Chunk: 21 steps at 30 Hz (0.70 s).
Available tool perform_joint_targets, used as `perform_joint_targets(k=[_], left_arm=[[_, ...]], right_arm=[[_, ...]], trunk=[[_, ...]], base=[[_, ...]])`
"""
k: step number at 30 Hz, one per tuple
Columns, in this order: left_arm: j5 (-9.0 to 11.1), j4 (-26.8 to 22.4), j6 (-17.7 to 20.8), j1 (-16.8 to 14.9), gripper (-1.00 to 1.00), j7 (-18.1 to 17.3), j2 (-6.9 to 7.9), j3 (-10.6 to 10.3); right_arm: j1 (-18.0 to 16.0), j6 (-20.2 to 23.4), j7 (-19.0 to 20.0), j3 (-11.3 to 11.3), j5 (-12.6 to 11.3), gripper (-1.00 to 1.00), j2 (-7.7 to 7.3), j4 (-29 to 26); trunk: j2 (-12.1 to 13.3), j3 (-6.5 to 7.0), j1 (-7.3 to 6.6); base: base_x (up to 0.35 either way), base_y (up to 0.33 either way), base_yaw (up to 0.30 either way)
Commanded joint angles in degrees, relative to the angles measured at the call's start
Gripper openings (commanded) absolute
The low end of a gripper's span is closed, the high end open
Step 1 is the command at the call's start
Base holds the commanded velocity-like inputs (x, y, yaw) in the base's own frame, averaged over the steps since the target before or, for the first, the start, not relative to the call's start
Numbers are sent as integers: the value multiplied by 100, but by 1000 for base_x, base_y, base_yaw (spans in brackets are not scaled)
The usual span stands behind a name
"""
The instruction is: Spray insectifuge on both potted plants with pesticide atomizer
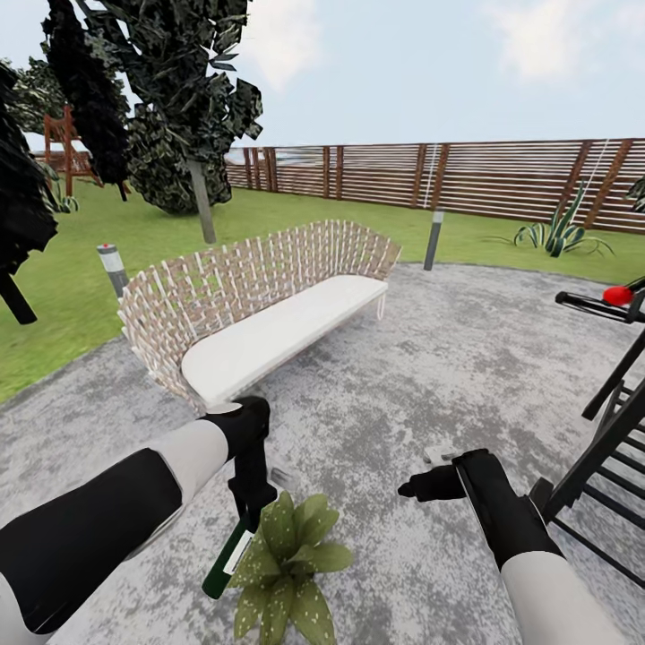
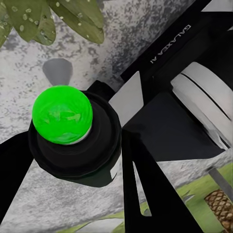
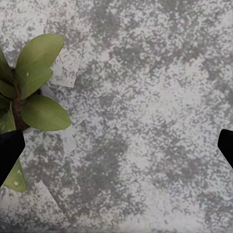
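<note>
One potted plant with pointed green leaves stands on the grey paved patio of the garden, close in front of me. My left gripper is shut on the pesticide atomizer, a dark green bottle tilted beside the plant's left side. In the left wrist view the atomizer shows as a dark round body with a bright green dome, held between the black fingers, with speckled plant leaves just past it. My right gripper hangs open to the plant's right. Its wrist view has the plant by one fingertip.
A woven bench with a white seat stands ahead on the patio. A black metal frame with a red knob is at the right. Short lamp posts, a tree trunk, lawn and a brown slatted fence lie beyond.
</note>
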Motion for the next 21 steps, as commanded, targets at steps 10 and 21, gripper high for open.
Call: perform_joint_targets(k=[10, 21], left_arm=[[-60, -5, 60, -3, -100, -52, 0, 17], [-60, -5, 60, 8, -100, -52, 0, -152]], right_arm=[[-5, 11, 65, -9, 60, 100, 2, -6], [-3, 11, 65, -9, 60, 100, 2, -6]], trunk=[[-2, -14, -1], [-2, -14, -1]], base=[[0, 0, -127], [0, 0, -274]])
